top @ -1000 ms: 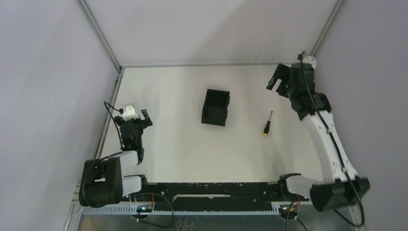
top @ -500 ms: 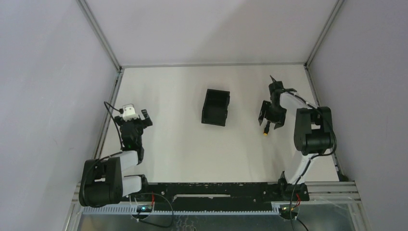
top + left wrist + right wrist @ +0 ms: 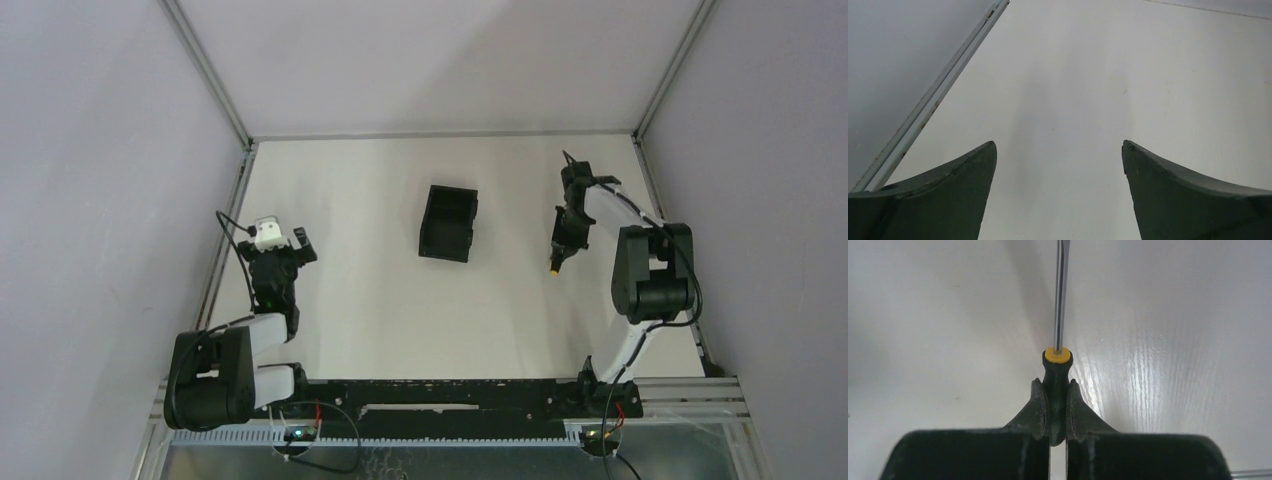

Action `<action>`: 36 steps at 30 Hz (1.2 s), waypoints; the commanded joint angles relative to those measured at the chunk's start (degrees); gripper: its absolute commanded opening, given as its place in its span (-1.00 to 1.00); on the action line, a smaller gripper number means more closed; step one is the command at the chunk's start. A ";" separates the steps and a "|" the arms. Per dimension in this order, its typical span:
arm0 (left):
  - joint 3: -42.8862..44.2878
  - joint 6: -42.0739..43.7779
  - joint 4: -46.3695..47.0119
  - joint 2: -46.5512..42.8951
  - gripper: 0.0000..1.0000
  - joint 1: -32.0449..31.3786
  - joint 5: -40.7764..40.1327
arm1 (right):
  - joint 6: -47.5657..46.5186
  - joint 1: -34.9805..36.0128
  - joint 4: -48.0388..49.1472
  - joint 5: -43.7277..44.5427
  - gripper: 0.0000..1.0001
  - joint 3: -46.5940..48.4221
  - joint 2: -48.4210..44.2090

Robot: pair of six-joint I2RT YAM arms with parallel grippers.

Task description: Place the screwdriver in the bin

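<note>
The screwdriver [image 3: 1056, 364] lies on the white table right of the bin, its metal shaft pointing away from my right wrist. My right gripper [image 3: 1053, 382] is shut on its black handle just behind the yellow collar. In the top view the right gripper [image 3: 561, 243] is low over the table, and the screwdriver's orange end [image 3: 552, 268] pokes out below it. The black open-top bin [image 3: 448, 222] stands mid-table, about a bin's length to the left of it. My left gripper [image 3: 291, 246] rests near the left edge; its jaws [image 3: 1059, 145] stand open over bare table.
A metal rail [image 3: 228, 235] runs along the table's left edge, also seen in the left wrist view [image 3: 933, 97]. Grey walls enclose the table on three sides. The right arm's elbow [image 3: 652, 268] sits close to the right wall.
The right arm swung down from high at the far right to the screwdriver. Its jaws, wide apart around the handle half a second ago, have closed on it. The left arm has not moved.
</note>
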 commanded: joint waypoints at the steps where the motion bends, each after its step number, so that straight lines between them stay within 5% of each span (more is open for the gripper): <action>1: 2.55 0.89 2.51 0.01 1.00 -0.45 -0.60 | -2.88 -0.13 -11.99 0.11 -1.00 10.95 -6.69; 7: 2.51 0.88 2.51 -0.04 1.00 -0.45 -0.58 | -2.60 -0.20 -21.29 0.17 -1.00 21.83 -10.41; 15: 2.50 0.88 2.51 0.01 1.00 -0.45 -0.58 | 0.18 4.60 -19.06 -0.43 -1.00 24.50 -9.72; 26: 2.56 0.88 2.51 0.01 1.00 -0.46 -0.57 | -0.38 27.58 -17.17 -3.15 -1.00 46.10 10.27; 36: 2.52 0.88 2.51 0.01 1.00 -0.46 -0.53 | -3.29 31.71 -14.36 -1.87 -1.00 54.15 21.83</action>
